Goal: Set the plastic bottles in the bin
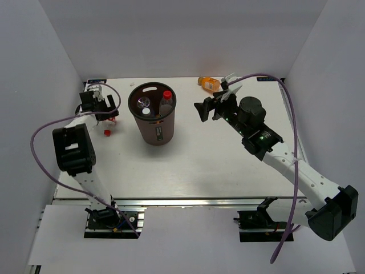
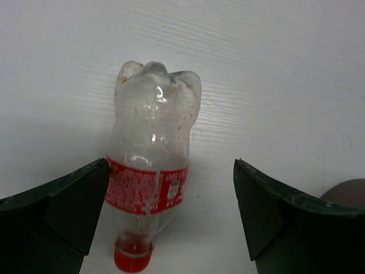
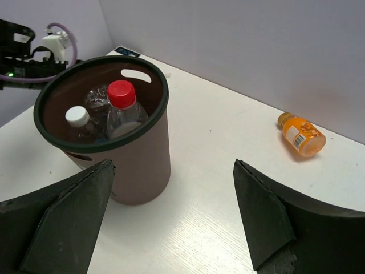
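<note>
- Left hand (image 1: 100, 105) at the far left of the desk (image 1: 199, 165), pointing down, fingers spread wide, gripping nothing.
- Clear bottle with red label (image 2: 151, 171) lies on its side on the desk between those fingers, red cap toward the wrist camera and base away. It sits nearer the left finger (image 2: 68, 211), just beside it; contact cannot be told. Clear gap to the right finger (image 2: 285, 222).
- In the top view only that bottle's red cap (image 1: 106, 133) and a bit of its label show; the hand covers most of the rest.
- Bin (image 1: 155, 130) upright at mid-left of the desk, right of the left hand and apart from it.
- Inside the bin: red-capped bottle (image 3: 121, 94) upright, white-capped bottle (image 3: 77, 117) beside it, another clear bottle (image 3: 97, 98) behind them.
- Right hand (image 1: 208, 108) right of the bin, fingers wide apart, empty, facing the bin.
- Orange bottle (image 1: 209, 83) on its side near the far edge of the desk, just behind the right hand, well apart from the bin.
- Purple cable (image 1: 35, 134) loops off the left arm, clear of the bottles.
</note>
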Controlling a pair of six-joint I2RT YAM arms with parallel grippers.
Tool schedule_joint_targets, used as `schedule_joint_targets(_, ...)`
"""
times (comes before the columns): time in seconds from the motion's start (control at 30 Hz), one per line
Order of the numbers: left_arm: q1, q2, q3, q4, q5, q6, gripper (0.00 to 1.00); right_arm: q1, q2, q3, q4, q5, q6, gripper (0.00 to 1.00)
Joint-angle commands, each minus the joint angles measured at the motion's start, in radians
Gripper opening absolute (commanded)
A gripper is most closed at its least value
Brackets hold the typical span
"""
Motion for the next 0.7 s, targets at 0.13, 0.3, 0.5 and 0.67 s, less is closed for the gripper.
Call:
schedule_joint_targets(0.13,-0.006,0.192,0.252,-0.107,-0.023,0.051,0.97,-0.022,-0.043,-0.014,-0.022,-0.025,-0.004,0.89)
schedule_joint_targets(0.3,-0.004,0.216,0.243,-0.078,0.013,0.051,0.77,-0.022,-0.053,-0.026,-0.027,-0.036,-0.015,0.89)
schedule_joint_targets(0.5,-0.006,0.137,0.228,-0.070,0.054,0.022,0.40,-0.046,-0.040,-0.017,-0.033,0.036,-0.007,0.89)
schedule_joint_targets(0.67,-0.004,-0.020,0.177,-0.038,0.003,-0.046,0.35,-0.147,0.029,0.026,-0.075,-0.060,0.096,0.89)
